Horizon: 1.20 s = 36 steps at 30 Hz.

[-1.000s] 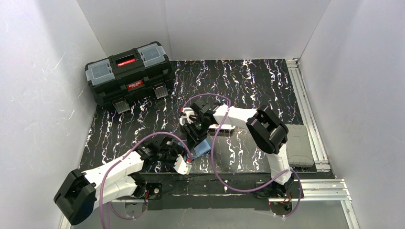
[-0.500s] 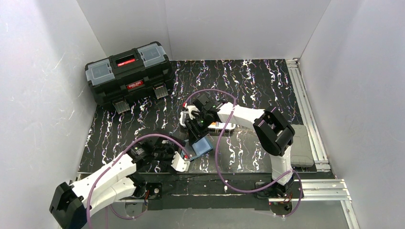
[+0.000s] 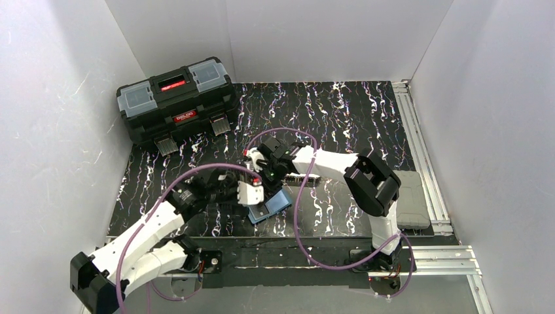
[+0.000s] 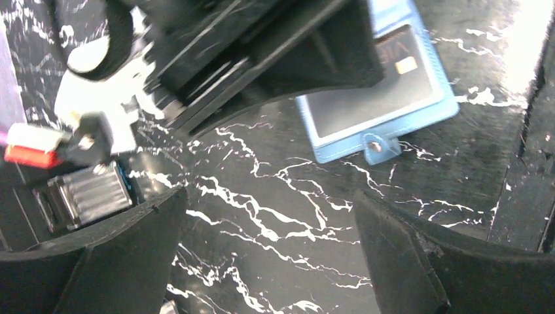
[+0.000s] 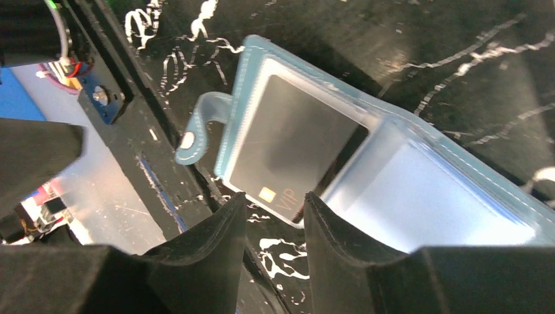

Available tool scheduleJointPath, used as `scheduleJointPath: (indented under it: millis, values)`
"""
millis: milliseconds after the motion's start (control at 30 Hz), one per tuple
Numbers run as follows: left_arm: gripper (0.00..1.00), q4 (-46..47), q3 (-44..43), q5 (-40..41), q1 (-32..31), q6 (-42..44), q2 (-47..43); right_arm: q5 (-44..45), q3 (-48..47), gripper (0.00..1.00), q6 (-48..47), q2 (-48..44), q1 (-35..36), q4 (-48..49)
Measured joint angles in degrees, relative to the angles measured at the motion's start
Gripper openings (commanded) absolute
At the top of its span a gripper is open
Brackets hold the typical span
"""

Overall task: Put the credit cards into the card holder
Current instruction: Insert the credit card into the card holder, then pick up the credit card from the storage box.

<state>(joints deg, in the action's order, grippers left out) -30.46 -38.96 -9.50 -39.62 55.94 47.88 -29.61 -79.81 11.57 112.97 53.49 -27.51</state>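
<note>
Right wrist view: card holder (image 5: 419,216) lies open, black card (image 5: 288,150) in its sleeve.
Your right gripper (image 5: 275,203): narrow, at the holder's card edge; hold cannot be told.
Your left gripper (image 4: 268,203): wide, empty, beside the holder's tab.

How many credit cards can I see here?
1: a black card lying in the open blue card holder. Others may be hidden beneath the right arm.

one card holder (image 5: 425,196), one black card (image 5: 288,147)
</note>
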Motion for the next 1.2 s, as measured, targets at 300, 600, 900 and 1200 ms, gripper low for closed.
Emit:
scheduleJointPath:
  millis: [300, 600, 900, 1200]
  values:
    - [0.98, 0.90, -16.76, 1.36, 11.08, -13.66, 12.22, 10.45, -6.08, 0.98, -2.78, -6.19, -6.56, -8.66]
    - [0.98, 2.14, -28.83, -4.09, 18.95, -22.99, 16.90, 19.39, -9.60, 0.98, 5.57, -17.68, -15.69, -6.88]
    - [0.63, 6.67, -24.28, -14.73, 19.04, -17.40, 19.04, 12.24, -1.86, 0.57, 12.00, -13.42, -26.18, -5.44]
    - [0.00, 7.67, -38.99, -21.88, 19.06, -12.07, 43.71, 21.86, -3.76, 0.01, 14.36, -13.09, -25.09, -9.68]
